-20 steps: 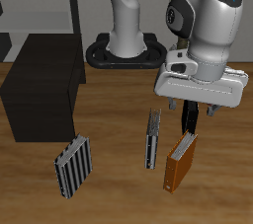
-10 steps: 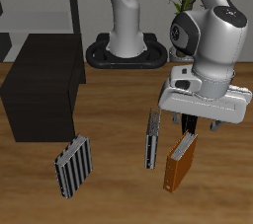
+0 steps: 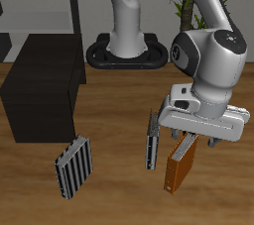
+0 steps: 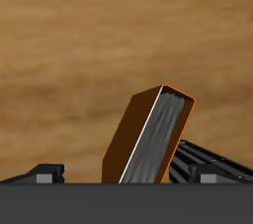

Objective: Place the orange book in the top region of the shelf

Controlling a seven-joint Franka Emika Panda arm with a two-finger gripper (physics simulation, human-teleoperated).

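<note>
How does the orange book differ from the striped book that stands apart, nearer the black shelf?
Colour: the orange book has a plain orange-brown cover; the striped book shows black and grey stripes.
Place: the orange book stands directly under the claw; the striped book stands alone, nearer the shelf, with no arm above it.
Neighbours: another striped book stands close beside the orange one; the lone striped book has none.
Both stand on the wooden table.

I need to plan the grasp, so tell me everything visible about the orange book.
The orange book is a thin orange-brown hardcover with a pale grey page edge. It stands on the wooden table near the front edge, leaning slightly, beside a grey striped book. The claw is directly above it with a finger on either side of its top; contact cannot be told.
</note>
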